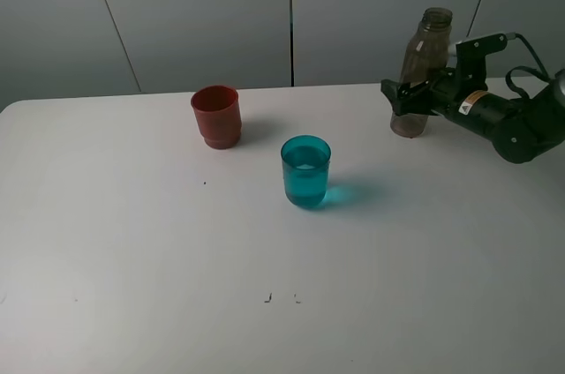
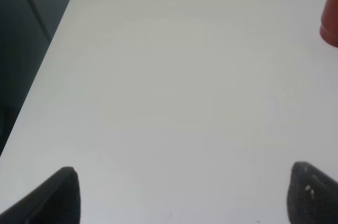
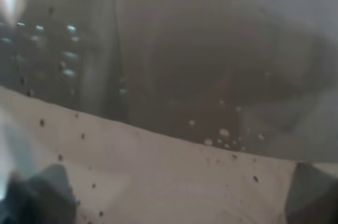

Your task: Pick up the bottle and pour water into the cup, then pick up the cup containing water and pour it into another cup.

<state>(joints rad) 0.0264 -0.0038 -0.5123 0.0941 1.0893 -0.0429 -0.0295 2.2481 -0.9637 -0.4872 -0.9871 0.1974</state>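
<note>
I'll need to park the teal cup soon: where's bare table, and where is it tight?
Bare: the whole near table in front of the teal cup, and the left side beside the red cup. Crowded: far right, where the right claw straddles the bottle.

Red cup (image 2: pixel 331 18) cut by frame edge, bottle (image 3: pixel 200 76) a close blur, partly hidden behind right fingers (image 1: pixel 393 92)

Overall: bright, soft, even light on the white table (image 1: pixel 132 259), no hard glare.
Shadows: faint, falling right of the red cup (image 1: pixel 216 115) and the teal cup (image 1: pixel 305 171); the teal one's is tinted blue-green.
Right wrist view: dim and murky; bottle (image 3: pixel 211 76) out of focus, small glints.
Left wrist view: slightly soft, dark beyond the table's left edge.
</note>
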